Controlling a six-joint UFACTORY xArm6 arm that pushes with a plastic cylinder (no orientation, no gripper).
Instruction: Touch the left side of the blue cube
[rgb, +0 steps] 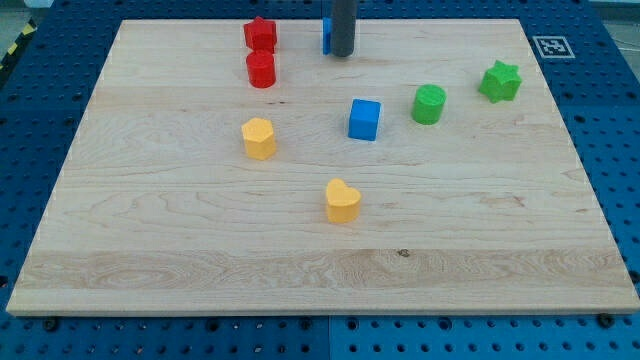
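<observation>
Counting two blue blocks (364, 119), tip (341, 54).

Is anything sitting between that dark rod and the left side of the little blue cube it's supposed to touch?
Nothing visible blocks it. My tip is near the view's top, above the blue cube, with bare board between them. Another blue block sits partly hidden behind the rod, and the red cylinder lies off to the left.
</observation>
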